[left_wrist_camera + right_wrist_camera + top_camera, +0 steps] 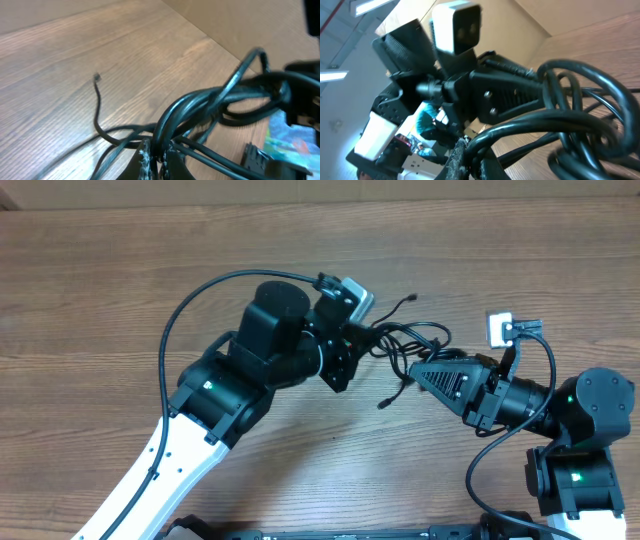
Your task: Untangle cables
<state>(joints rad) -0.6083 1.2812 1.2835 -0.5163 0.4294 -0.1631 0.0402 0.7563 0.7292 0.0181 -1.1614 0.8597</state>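
Note:
A tangled bunch of thin black cables (pixel 410 345) hangs between my two grippers over the middle of the table. My left gripper (pixel 362 338) is shut on the bunch's left side; in the left wrist view its fingers (pixel 159 159) pinch several strands of the cables (pixel 200 107). My right gripper (pixel 412 370) is shut on the bunch's right side; in the right wrist view its fingers (pixel 472 165) clamp looped strands of the cables (pixel 570 117). One loose end with a small plug (pixel 383 404) trails down, another (pixel 412 299) sticks up. No silver-white tip shows.
The wooden table (pixel 120 290) spreads to the left and back. The left arm's camera (pixel 350 292) and the right arm's camera (pixel 500 328) sit near the bunch. Thick black arm wires (pixel 175 320) loop beside the arms. A cardboard wall (pixel 240 25) stands behind.

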